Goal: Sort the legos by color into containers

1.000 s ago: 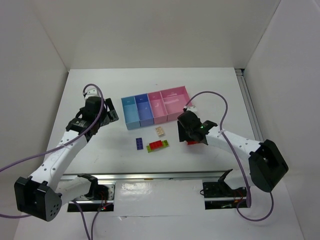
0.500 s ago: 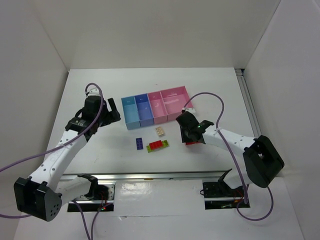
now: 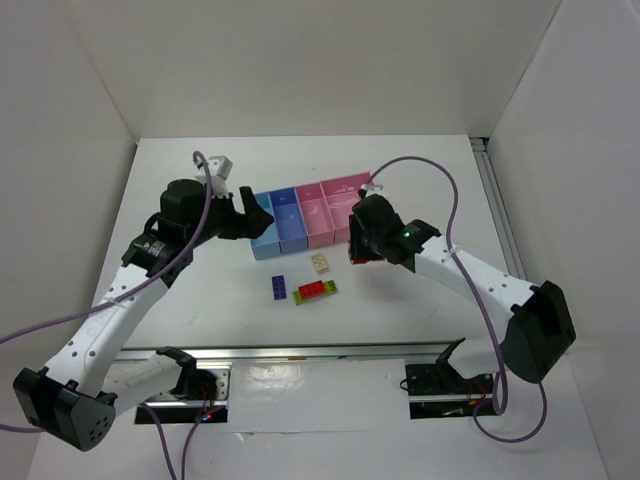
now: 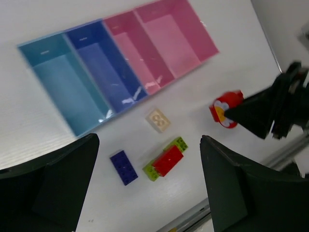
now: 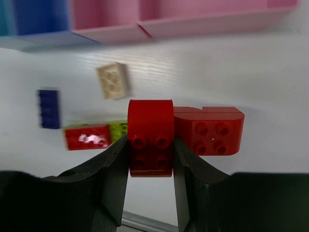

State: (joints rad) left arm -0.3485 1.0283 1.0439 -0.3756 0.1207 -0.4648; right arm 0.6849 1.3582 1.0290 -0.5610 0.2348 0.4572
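Red brick (image 5: 207, 130) lifted, drop-off ahead

Clamped by one end between the right gripper's (image 5: 150, 145) fingers (image 5: 113, 169), the chunky brick hung above the table (image 5: 270, 72), just short of the containers (image 4: 104, 63). The sound course was to carry it level over a pink tray (image 4: 176, 41), lower it inside the walls, then release. The left gripper (image 3: 247, 212) hovered spread wide, holding nothing.
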